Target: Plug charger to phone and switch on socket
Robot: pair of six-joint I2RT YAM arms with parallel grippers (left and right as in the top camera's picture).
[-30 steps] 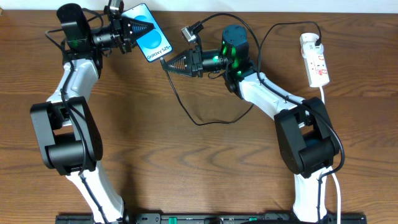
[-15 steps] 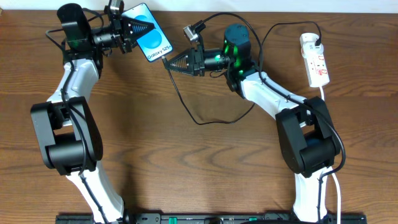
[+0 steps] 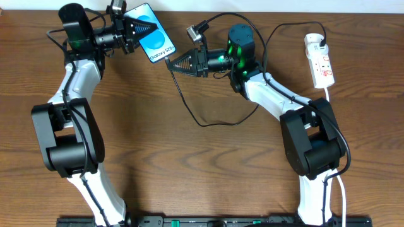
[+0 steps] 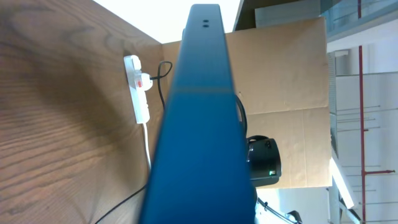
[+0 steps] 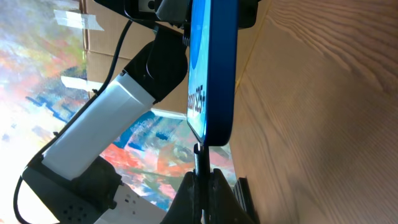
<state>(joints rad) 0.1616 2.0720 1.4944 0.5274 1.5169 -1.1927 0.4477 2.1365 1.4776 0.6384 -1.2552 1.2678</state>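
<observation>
Right gripper (image 3: 170,64) nudged phoneward | charger (image 5: 198,158) tip pinched, aligned beneath phone (image 5: 214,68) short edge | left gripper (image 3: 150,28) clamped on phone

wooden table (image 3: 158,164), seen from above
the socket (image 3: 320,62) lies near the far right corner, its white cord (image 3: 329,94) trailing toward the near edge; the charger (image 3: 205,125) loops loosely across mid-table.

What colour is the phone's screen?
The phone screen is bright blue-cyan with dark text along one short edge; the overhead view shows it best.
</observation>
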